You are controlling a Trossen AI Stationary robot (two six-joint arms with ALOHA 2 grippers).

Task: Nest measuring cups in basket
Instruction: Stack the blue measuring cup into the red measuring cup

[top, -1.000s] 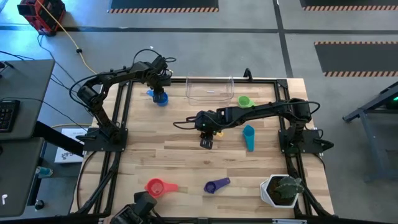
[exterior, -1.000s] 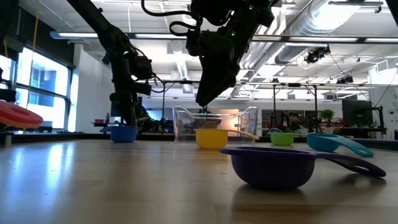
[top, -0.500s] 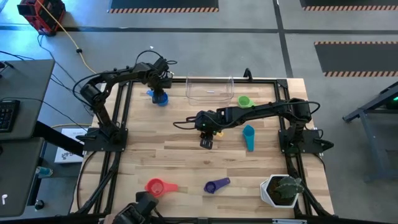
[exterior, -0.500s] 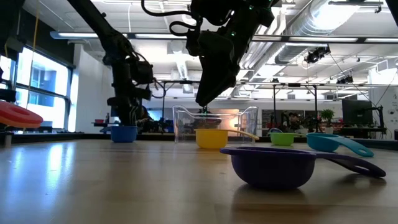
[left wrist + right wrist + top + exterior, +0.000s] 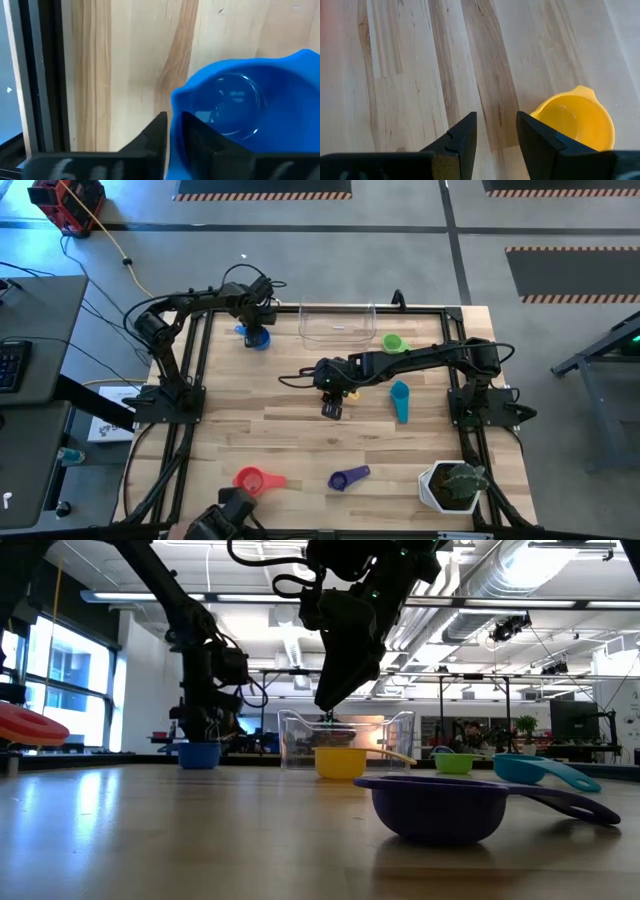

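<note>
My left gripper (image 5: 258, 323) stands at the table's far left, over the blue measuring cup (image 5: 259, 338), and is shut on it. The cup rests on its base (image 5: 198, 755). My right gripper (image 5: 495, 136) hovers open above bare wood at mid-table, beside the yellow cup (image 5: 575, 122), touching nothing. The clear basket (image 5: 337, 323) sits at the far edge. The green cup (image 5: 393, 342), teal cup (image 5: 400, 400), purple cup (image 5: 348, 477) and orange-red cup (image 5: 252, 479) lie apart on the table. No pink cup shows. My left gripper has the blue cup's side wall at the rim (image 5: 173, 117) pinched between its two fingers, one finger (image 5: 156, 134) outside the bowl and the other (image 5: 197, 136) inside. It comes from above, pointing down. The cup stands upright on the table.
A white pot with a green plant (image 5: 455, 485) stands at the near right corner. A black frame (image 5: 190, 370) runs along the table's edges. Open wood lies between the yellow cup and the near cups.
My left arm has come down a little at the blue cup. The cup has stayed on the table. My right arm has kept still.
</note>
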